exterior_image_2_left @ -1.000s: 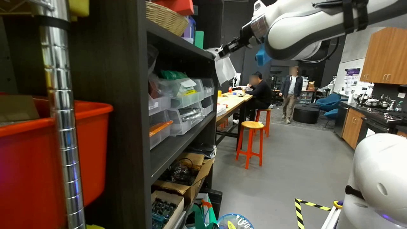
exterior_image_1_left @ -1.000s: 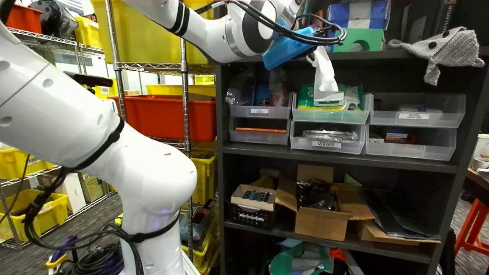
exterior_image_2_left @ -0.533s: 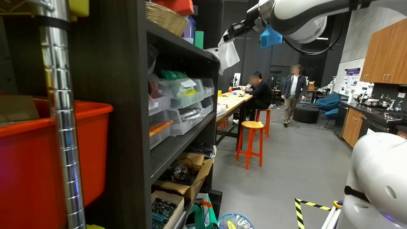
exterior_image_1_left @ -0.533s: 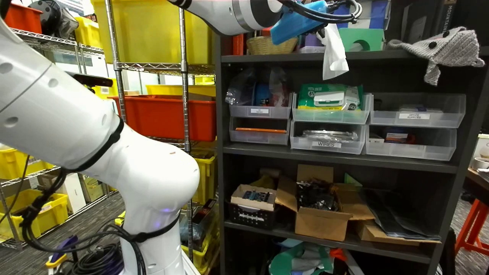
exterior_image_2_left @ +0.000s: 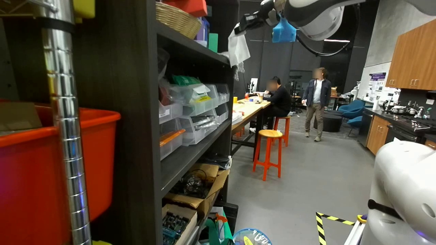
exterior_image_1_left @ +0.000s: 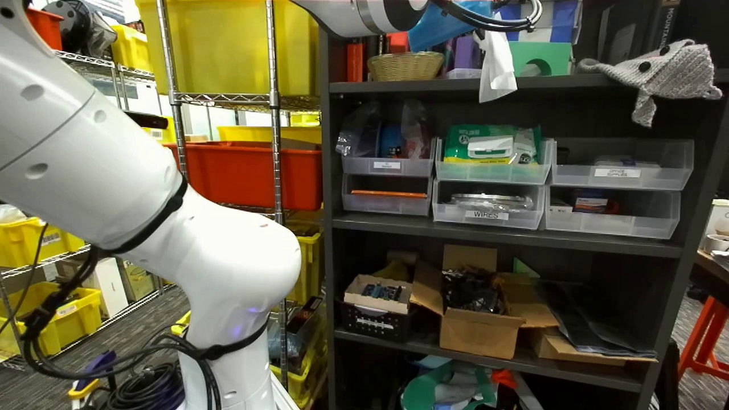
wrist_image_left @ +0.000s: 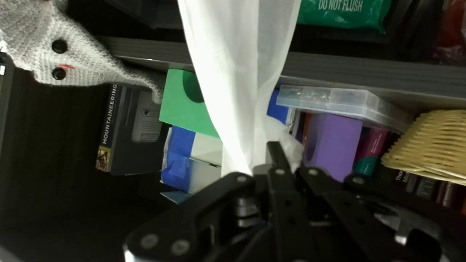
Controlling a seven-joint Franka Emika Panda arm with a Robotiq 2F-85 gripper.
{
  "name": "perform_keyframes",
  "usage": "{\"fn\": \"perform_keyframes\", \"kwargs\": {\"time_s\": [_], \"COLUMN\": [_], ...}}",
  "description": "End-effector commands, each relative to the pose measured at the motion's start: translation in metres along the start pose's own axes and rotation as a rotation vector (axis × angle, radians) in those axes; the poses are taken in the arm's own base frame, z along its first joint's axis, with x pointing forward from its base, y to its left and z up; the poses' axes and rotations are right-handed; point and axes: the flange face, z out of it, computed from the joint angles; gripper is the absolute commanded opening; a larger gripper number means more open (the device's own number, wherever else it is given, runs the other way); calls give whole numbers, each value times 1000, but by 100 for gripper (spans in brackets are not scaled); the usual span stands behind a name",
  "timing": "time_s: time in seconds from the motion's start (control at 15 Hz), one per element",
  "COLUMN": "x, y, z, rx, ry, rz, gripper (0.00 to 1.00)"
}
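While the gripper (exterior_image_2_left: 240, 28) is clamping down on one end of a white wipe (exterior_image_2_left: 239, 49), the rest of the cloth is hanging loose in front of the upper shelf (exterior_image_1_left: 421, 86). Judging by how things are lying, the taking-out is looking done: the wipe is dangling free, apart from the green wipes pack (exterior_image_1_left: 458, 140), which is sitting in a clear bin (exterior_image_1_left: 494, 173) lower down. Letting go is not yet happening, so that part is apparently waiting.

In an exterior view, a blue cover (exterior_image_1_left: 447, 25) is hiding most of the gripper, and the white arm (exterior_image_1_left: 239, 267) is running past the top edge. The wrist view is showing the gripper dark and blurred. The pictures are not settling whether the wipe is touching the shelf or whether the pack's lid (exterior_image_1_left: 490, 147) is standing raised.
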Motion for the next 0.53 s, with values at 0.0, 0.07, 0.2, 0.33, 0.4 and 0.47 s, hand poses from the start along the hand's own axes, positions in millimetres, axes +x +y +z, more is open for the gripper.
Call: {"fn": "perform_keyframes", "kwargs": {"time_s": [0.0,0.07,0.2,0.33,0.4,0.47], "x": [5,4,1,-4,-6,-8], "y": [1,-1,-4,-9,-13,-17], "z": [16,20,30,40,45,51], "rx": [-21,-27,-30,-28,-28,-26], "ry": [42,50,57,55,52,49], "rz": [-2,-4,-12,-22,-28,-34], "gripper": [1,1,1,1,1,1]}}
